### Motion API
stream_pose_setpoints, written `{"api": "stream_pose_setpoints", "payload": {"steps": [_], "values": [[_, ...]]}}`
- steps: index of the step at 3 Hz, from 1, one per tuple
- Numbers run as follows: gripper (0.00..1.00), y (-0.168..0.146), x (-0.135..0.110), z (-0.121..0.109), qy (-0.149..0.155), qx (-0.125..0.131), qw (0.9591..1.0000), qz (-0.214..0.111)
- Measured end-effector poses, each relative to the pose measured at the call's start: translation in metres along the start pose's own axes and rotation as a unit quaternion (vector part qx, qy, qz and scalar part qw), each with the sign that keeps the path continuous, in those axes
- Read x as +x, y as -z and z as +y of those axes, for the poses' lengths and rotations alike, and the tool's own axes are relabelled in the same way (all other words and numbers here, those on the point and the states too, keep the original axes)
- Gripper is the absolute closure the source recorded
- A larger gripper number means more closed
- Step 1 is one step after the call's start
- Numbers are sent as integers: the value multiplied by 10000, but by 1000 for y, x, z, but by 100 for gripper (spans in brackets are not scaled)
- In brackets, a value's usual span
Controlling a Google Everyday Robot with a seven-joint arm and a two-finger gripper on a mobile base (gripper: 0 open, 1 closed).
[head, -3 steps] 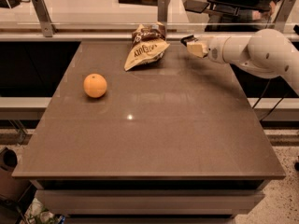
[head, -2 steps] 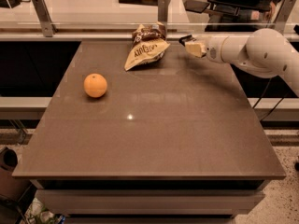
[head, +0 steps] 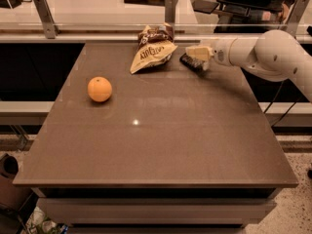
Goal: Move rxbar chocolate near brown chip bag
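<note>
Arm (head: 273, 55) extends leftward, tool (head: 196, 54) low, rear right.

The gripper (head: 196, 56) is hovering at the upper right of the table (head: 161, 145), with the rxbar chocolate (head: 190, 63) just below it in the frame. The brown chip bag (head: 150, 55) is blocking the lane immediately to the left, with only a narrow gap separating bag and bar. The orange (head: 99, 89) is occupying the left-centre. The arm (head: 273, 52) is crossing the upper right edge. Upright posts (head: 169, 9) and a rail (head: 97, 33) are closing off the far edge. The centre and lower tabletop are offering open passage.
</note>
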State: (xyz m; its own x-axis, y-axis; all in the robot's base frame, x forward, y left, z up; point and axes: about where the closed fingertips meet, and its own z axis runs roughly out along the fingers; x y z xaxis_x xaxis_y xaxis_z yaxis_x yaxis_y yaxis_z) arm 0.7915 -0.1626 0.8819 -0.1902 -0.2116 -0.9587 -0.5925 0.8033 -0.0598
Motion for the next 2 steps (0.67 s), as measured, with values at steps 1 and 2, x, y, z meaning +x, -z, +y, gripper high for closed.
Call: {"api": "stream_pose_setpoints", "payload": {"steps": [1,2], "values": [[0,-2,0,2,-1,-17,10000,2],[0,-2,0,2,-1,-18,10000,2]]}}
